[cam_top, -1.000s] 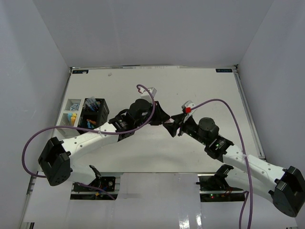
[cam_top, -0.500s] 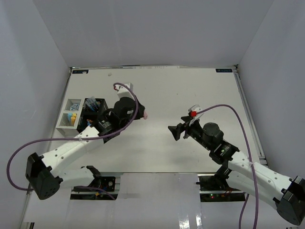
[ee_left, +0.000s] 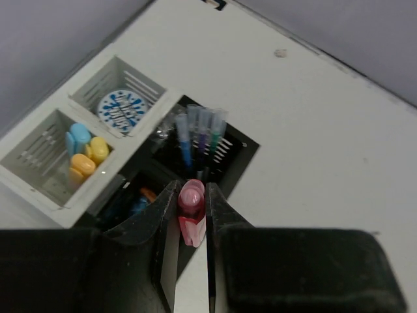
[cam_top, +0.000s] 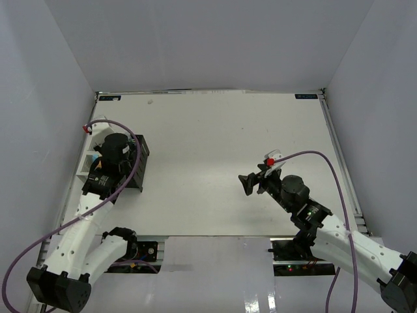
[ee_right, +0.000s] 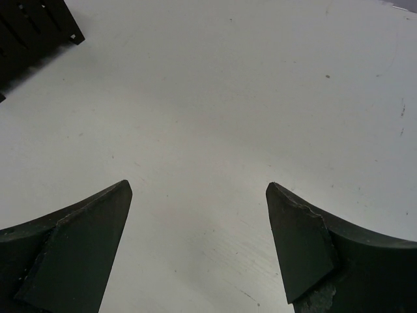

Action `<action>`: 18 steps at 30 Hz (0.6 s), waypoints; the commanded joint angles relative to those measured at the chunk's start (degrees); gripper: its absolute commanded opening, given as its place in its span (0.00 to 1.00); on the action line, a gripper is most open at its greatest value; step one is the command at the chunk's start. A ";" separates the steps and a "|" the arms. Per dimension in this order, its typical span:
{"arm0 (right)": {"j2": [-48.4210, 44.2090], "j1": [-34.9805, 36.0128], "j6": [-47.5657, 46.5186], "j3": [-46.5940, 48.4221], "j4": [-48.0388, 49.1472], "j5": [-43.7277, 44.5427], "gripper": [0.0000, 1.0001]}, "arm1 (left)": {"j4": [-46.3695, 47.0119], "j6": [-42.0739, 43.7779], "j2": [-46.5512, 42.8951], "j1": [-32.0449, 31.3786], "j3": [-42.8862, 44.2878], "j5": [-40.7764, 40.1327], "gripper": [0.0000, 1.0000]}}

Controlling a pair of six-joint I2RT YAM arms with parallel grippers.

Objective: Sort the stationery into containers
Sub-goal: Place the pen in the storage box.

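Though stubby — round-capped pink marker [ee_left: 191,212].

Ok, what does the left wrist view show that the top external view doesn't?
Only the left wrist view: the pink marker pinched in the left gripper over the black organizer, pens standing in a slot, the blue-white roll in one white tray compartment, and blue, yellow and orange markers in the other. Only the top external view: both arms whole, and the right gripper open over bare table. Both: organizer and tray side by side near the table's left edge.
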 commanded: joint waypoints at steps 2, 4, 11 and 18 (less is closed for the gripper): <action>-1.35 -0.01 -0.49 -1.25 1.04 2.10 0.90 | 2.69 4.76 0.20 6.12 -4.54 0.61 0.14; -1.88 -0.01 -0.40 -1.60 1.04 2.28 0.90 | 3.49 4.50 0.82 9.47 -6.22 4.82 0.14; -3.12 -0.01 -0.40 -2.04 1.04 3.24 0.90 | 3.14 3.80 3.02 11.41 -7.54 7.82 0.28; -4.08 -0.10 -0.49 -0.90 -0.18 3.86 0.90 | 3.14 4.06 1.61 11.41 -7.54 8.96 0.67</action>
